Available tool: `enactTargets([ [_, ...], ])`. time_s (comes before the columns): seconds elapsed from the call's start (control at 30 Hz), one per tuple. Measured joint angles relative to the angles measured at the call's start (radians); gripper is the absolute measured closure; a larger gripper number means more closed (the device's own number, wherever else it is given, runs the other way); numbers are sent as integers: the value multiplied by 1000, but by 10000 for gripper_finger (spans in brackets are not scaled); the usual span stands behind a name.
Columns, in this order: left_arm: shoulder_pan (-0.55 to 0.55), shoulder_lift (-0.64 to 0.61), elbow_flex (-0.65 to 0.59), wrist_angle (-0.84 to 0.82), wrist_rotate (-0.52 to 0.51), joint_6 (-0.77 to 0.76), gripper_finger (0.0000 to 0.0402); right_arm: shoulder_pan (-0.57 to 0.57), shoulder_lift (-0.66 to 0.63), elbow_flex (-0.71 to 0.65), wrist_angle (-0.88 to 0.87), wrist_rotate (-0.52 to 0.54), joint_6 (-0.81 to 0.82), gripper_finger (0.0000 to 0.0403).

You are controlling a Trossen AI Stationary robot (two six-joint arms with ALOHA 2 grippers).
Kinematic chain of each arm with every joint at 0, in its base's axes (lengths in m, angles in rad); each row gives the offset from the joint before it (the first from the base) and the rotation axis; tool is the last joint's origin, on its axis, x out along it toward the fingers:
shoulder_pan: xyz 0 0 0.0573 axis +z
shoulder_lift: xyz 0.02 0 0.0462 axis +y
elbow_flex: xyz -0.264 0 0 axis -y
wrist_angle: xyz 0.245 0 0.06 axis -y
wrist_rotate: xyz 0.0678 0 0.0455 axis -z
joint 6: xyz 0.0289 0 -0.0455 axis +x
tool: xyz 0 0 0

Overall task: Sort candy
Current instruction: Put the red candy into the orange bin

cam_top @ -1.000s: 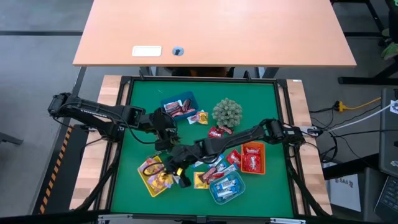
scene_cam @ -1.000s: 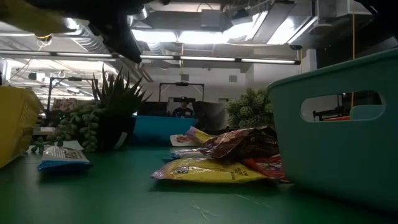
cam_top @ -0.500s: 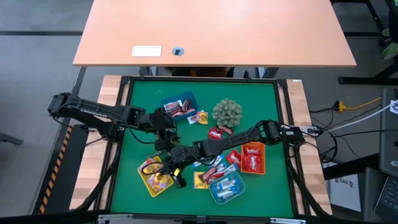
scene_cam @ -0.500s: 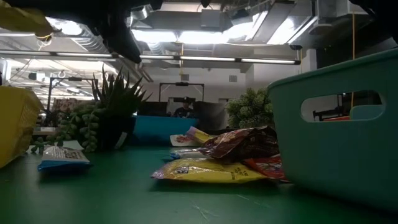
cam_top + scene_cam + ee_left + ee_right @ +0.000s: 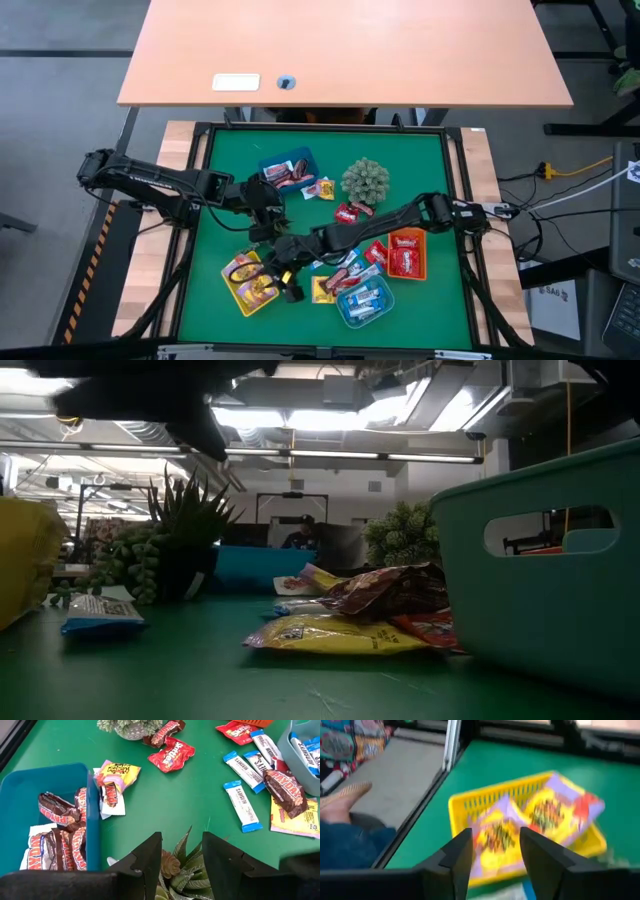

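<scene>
My right gripper (image 5: 287, 287) (image 5: 495, 832) stands open above the yellow tray (image 5: 470, 805) at the near left of the green mat, with nothing between its fingers. Yellow candy (image 5: 550, 812) lies in that tray. My left gripper (image 5: 262, 226) (image 5: 182, 840) waits open over a spiky green plant (image 5: 175, 870) in the mat's middle left. More candy lies loose on the mat: a red one (image 5: 171, 754), blue-and-white ones (image 5: 242, 805) and a yellow one (image 5: 117, 772). Brown candy (image 5: 55, 810) fills the blue tray (image 5: 50, 770).
A round green plant (image 5: 365, 180) stands at mid-far. The orange tray (image 5: 423, 256) and the teal tray (image 5: 365, 318) (image 5: 540, 560) sit at the near right. A wooden desk (image 5: 345, 50) lies beyond the far edge. A person's shoe (image 5: 342, 800) shows off the table's near edge.
The yellow candy that hung at the top left of the low view, under my right gripper, is gone from there: the gripper has let it go over the yellow tray. Both arms have stayed in place.
</scene>
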Motion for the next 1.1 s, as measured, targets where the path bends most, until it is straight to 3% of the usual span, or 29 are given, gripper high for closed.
enactTargets([
  [0.2,0,0,0,1,8,0,274,-14,-84,51,-403,-7,-71,239],
  [0.4,0,1,0,4,7,0,274,-12,-167,54,-738,49,-171,239],
  [0.57,0,1,0,4,1,0,274,-13,-217,0,-898,101,-218,239],
  [0.77,0,1,0,4,-1,0,274,-19,-312,-208,-958,190,-244,239],
  [0.93,0,1,0,4,-2,0,274,-58,-382,-398,-866,323,-246,239],
  [1.1,0,1,0,4,-42,0,274,-110,-384,-540,-726,339,-260,239],
])
